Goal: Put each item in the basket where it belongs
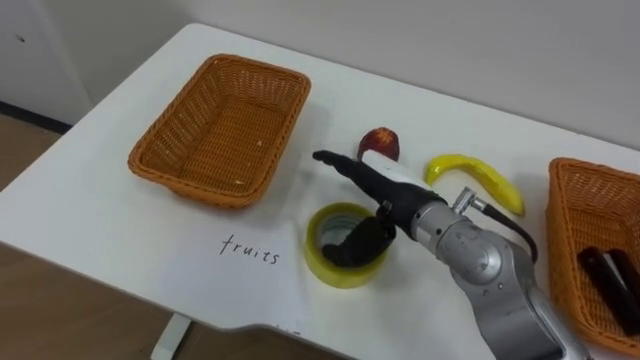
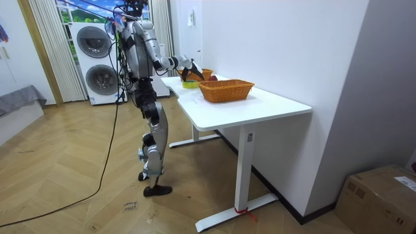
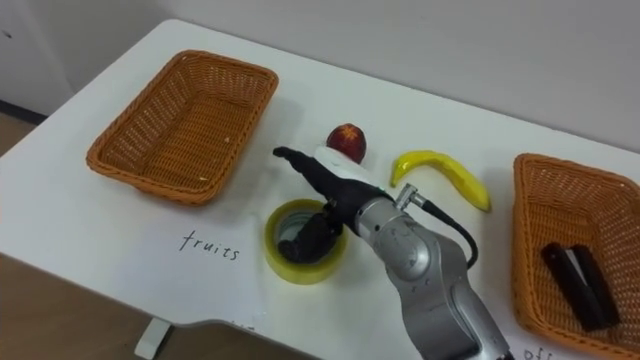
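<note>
A yellow tape roll (image 1: 322,252) lies flat on the white table (image 1: 120,215), just right of a handwritten "fruits" label (image 1: 249,249). My right hand (image 1: 392,192) reaches in from the lower right and hovers over the roll. Its fingers (image 1: 335,161) point straight out to the left past the roll's far rim, and its dark thumb (image 1: 352,245) dips into the roll's hole. A red apple (image 1: 380,141) and a yellow banana (image 1: 480,178) lie just behind the hand. The wicker fruit basket (image 1: 222,128) at the left is empty. The right wicker basket (image 1: 575,205) holds dark office items (image 1: 612,285).
The table's front edge runs close below the tape roll. In the room view I stand at the table's far end, with the near basket (image 2: 225,90) towards the table's middle and two stacked washing machines (image 2: 99,60) behind me.
</note>
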